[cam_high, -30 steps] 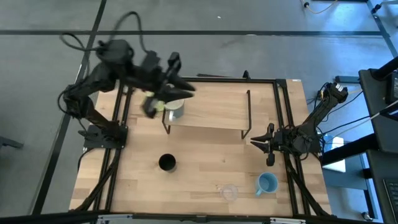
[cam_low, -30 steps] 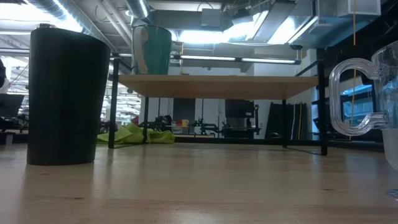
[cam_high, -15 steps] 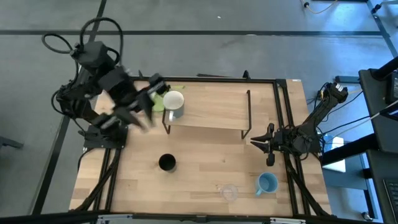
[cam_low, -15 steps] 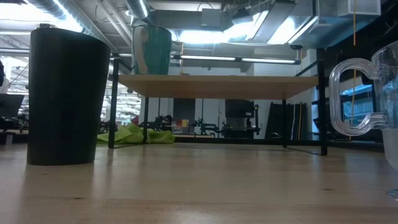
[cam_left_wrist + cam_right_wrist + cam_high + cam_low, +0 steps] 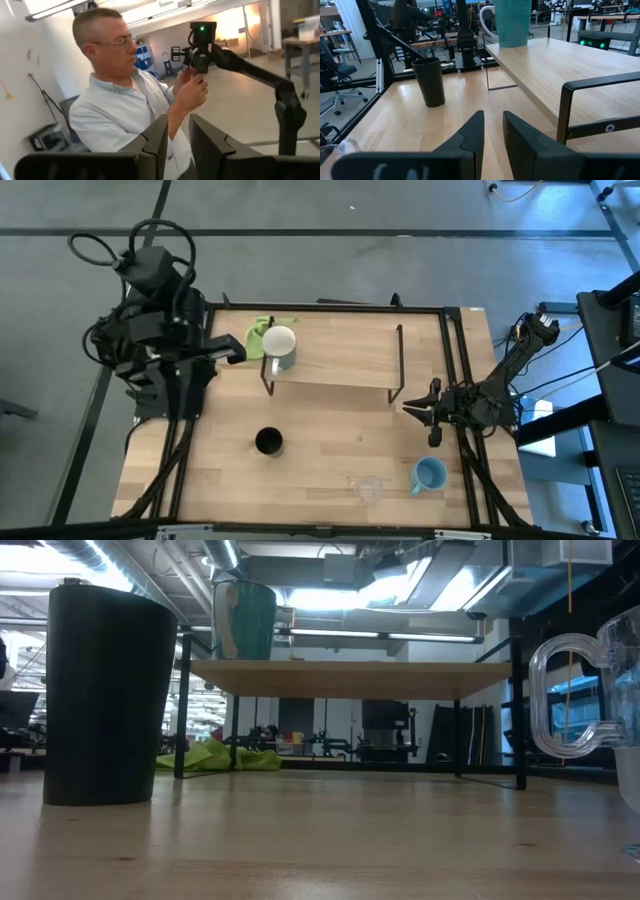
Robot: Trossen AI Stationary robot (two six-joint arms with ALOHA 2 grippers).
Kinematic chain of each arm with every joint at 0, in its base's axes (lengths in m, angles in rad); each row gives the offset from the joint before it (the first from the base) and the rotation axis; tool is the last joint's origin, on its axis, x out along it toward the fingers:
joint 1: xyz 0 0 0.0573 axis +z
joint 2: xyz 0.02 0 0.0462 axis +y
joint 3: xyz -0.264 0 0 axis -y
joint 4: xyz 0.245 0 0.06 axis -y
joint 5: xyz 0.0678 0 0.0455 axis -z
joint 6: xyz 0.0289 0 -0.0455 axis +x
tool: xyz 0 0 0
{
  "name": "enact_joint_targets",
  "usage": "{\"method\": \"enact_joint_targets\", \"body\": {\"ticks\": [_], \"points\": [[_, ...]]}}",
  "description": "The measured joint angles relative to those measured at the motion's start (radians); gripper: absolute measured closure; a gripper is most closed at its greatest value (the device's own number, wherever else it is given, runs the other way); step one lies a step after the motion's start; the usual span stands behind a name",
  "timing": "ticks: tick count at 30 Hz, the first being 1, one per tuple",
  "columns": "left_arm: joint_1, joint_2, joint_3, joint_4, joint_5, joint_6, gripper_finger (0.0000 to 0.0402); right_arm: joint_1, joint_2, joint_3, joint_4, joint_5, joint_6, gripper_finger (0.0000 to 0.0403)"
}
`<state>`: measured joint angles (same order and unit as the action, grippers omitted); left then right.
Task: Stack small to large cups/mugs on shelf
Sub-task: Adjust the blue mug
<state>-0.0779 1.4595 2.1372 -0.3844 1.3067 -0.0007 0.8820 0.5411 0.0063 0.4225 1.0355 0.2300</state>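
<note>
A mug with a white inside and handle (image 5: 280,344) stands upright on the left end of the shelf (image 5: 340,362); in the low view this mug (image 5: 245,620) looks teal-walled. On the table stand the black cup (image 5: 268,442), the clear cup (image 5: 369,488) and the light blue mug (image 5: 430,474). My left gripper (image 5: 232,350) is partly open and held off the shelf's left end, left of the mug. My right gripper (image 5: 412,410), also partly open, waits at the shelf's right end.
A green cloth (image 5: 262,330) lies behind the shelf's left end. The table's black frame rails (image 5: 185,450) run along both sides. Bare tabletop (image 5: 340,440) lies between the black cup and the clear cup. In the left wrist view a person (image 5: 125,110) handles a device beyond the table.
My left gripper has let go of the mug on the shelf and drawn back toward the table's left edge, turning level. The mug has stayed standing on the shelf.
</note>
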Motion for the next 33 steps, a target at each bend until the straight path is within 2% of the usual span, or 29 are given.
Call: {"method": "enact_joint_targets", "body": {"ticks": [7, 12, 13, 17, 19, 23, 27, 31, 33], "points": [[0.000, 0.002, 0.000, -0.076, -0.051, -0.020, 0.0327, 0.000, 0.000, 0.000, 0.000, 0.000, 0.001, 0.0331], [0.020, 0.004, -0.004, -0.123, 0.006, 0.050, 0.0327, 0.000, 0.000, 0.000, 0.000, 0.000, 0.000, 0.0331], [0.019, 0.004, -0.009, -0.135, 0.032, 0.067, 0.0327, 0.000, 0.000, 0.000, 0.000, 0.000, 0.000, 0.0331], [0.037, 0.007, -0.034, -0.143, 0.258, 0.119, 0.0328, 0.000, 0.000, 0.000, 0.000, 0.000, 0.001, 0.0331], [0.058, 0.001, -0.044, -0.153, 0.266, 0.116, 0.0333, 0.000, 0.000, 0.000, 0.000, 0.000, -0.001, 0.0331], [0.108, 0.000, -0.048, -0.158, 0.264, -0.028, 0.0353, 0.000, 0.000, 0.000, 0.000, 0.000, 0.000, 0.0331], [0.136, 0.000, -0.048, -0.154, 0.253, -0.088, 0.0369, 0.000, 0.000, 0.000, 0.000, 0.000, 0.000, 0.0331], [0.101, -0.002, -0.048, -0.115, 0.003, -0.174, 0.0376, 0.000, 0.000, 0.000, 0.000, 0.000, 0.000, 0.0331], [0.086, -0.002, -0.048, -0.092, 0.003, -0.200, 0.0376, 0.000, 0.000, 0.000, 0.000, 0.000, 0.001, 0.0331]]}}
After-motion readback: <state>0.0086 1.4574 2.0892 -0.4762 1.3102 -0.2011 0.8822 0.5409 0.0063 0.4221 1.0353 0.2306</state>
